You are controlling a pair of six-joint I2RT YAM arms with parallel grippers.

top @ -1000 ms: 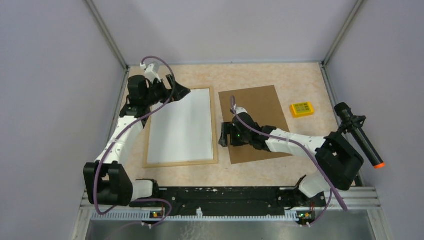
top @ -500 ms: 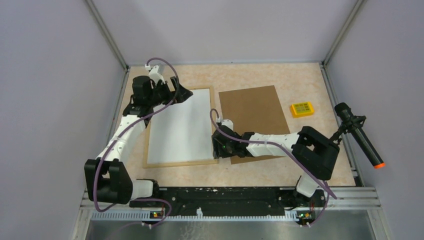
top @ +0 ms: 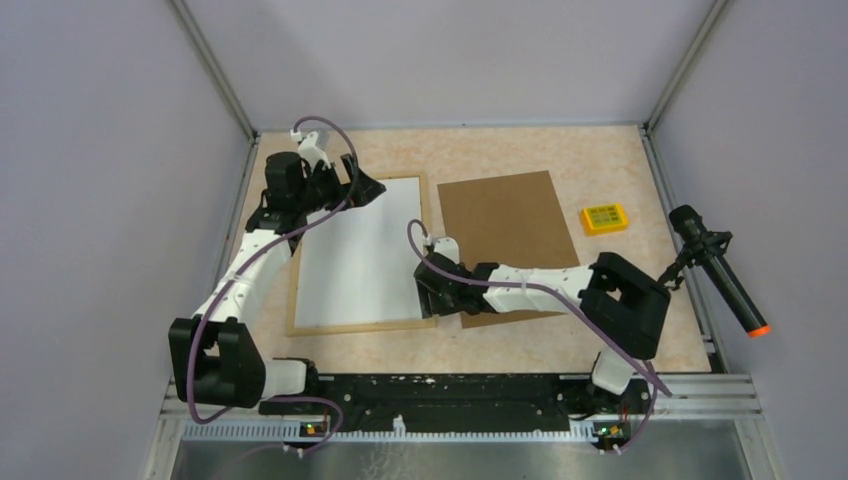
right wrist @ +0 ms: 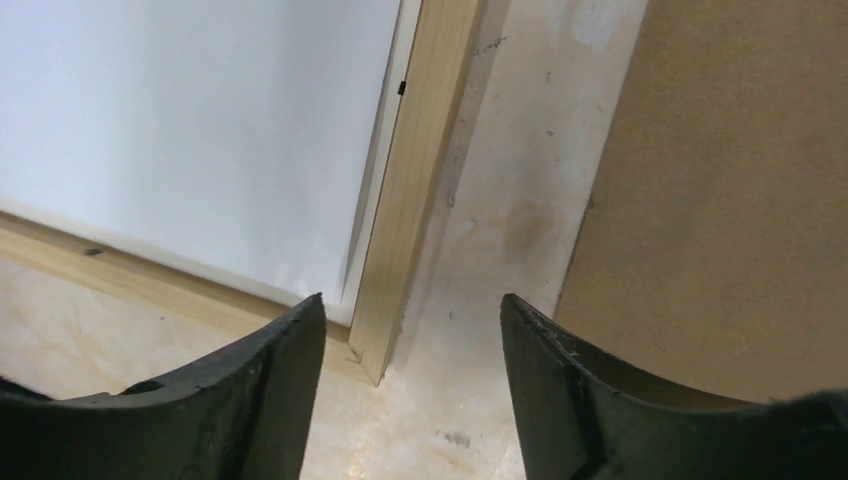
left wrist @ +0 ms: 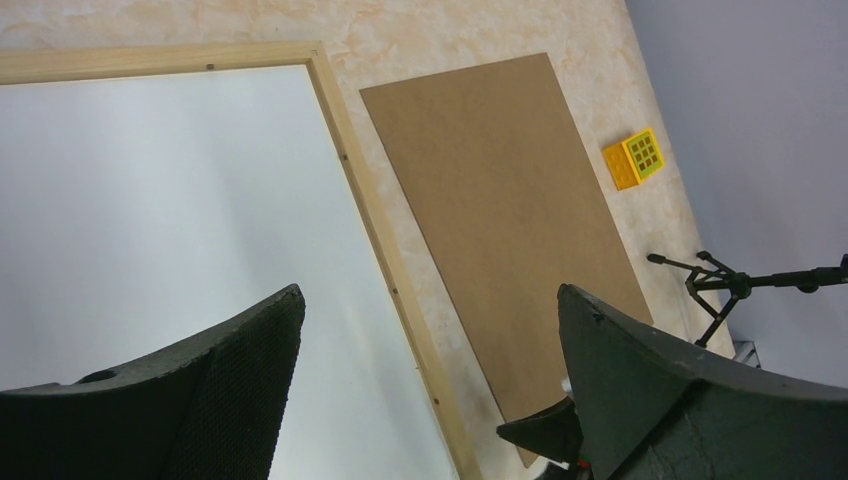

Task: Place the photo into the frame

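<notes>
The light wooden frame (top: 428, 250) lies flat at centre-left, filled by a plain white sheet (top: 360, 255). The photo is out of view; no printed picture shows. My left gripper (top: 365, 185) hovers open over the frame's far edge; in its wrist view the gripper (left wrist: 430, 290) looks down on the white sheet (left wrist: 170, 200) and right rail (left wrist: 350, 170). My right gripper (top: 432, 300) is low at the frame's near right corner. Its wrist view shows the gripper (right wrist: 412, 300) open, with the corner of the rail (right wrist: 420, 180) between the fingers, untouched.
A brown board (top: 505, 230) lies flat just right of the frame, partly under the right arm. A small yellow block (top: 604, 218) sits at the far right. A black rod with an orange tip (top: 720, 275) stands on a stand by the right wall.
My right arm has swung left from over the brown board to the frame's near right corner. The left gripper shifted slightly and stays open.
</notes>
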